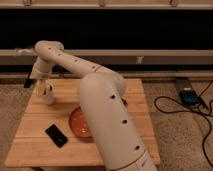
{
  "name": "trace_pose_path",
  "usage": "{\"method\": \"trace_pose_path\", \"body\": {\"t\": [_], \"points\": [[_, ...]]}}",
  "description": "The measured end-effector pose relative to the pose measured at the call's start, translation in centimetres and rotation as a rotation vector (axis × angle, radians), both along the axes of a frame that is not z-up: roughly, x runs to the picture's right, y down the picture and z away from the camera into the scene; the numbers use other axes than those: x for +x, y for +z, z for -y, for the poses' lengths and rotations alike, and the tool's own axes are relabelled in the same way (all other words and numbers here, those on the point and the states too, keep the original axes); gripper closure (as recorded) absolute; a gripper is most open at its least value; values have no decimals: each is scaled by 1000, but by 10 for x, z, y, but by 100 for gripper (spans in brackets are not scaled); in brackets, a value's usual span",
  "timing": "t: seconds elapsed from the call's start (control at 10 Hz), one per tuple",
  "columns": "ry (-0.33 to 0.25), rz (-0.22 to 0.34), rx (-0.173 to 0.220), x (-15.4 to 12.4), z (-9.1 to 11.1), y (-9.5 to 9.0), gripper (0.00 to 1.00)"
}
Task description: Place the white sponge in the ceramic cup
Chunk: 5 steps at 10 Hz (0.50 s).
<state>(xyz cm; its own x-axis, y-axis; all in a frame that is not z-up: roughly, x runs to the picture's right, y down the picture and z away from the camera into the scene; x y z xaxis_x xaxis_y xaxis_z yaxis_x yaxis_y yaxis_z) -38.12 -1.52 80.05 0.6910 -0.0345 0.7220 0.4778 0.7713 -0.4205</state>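
The ceramic cup (48, 96) is small and white and stands near the back left of the wooden table (35, 145). My gripper (44, 88) hangs at the end of the white arm, directly over the cup and well above its rim. A pale shape at the cup's mouth may be the white sponge, but I cannot tell it apart from the gripper and the cup.
An orange bowl (77, 122) sits mid-table, partly hidden by my arm (107, 115). A flat black device (56, 135) lies at the front left. A blue box (189, 96) with black cables lies on the floor at the right. A dark wall with rails runs behind the table.
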Motion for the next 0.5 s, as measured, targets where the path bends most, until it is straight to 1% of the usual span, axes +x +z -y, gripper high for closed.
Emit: {"method": "trace_pose_path", "body": {"t": [0.2, 0.5], "points": [[-4, -38, 21, 13, 4, -3, 20], [-10, -40, 23, 12, 3, -3, 20]]}}
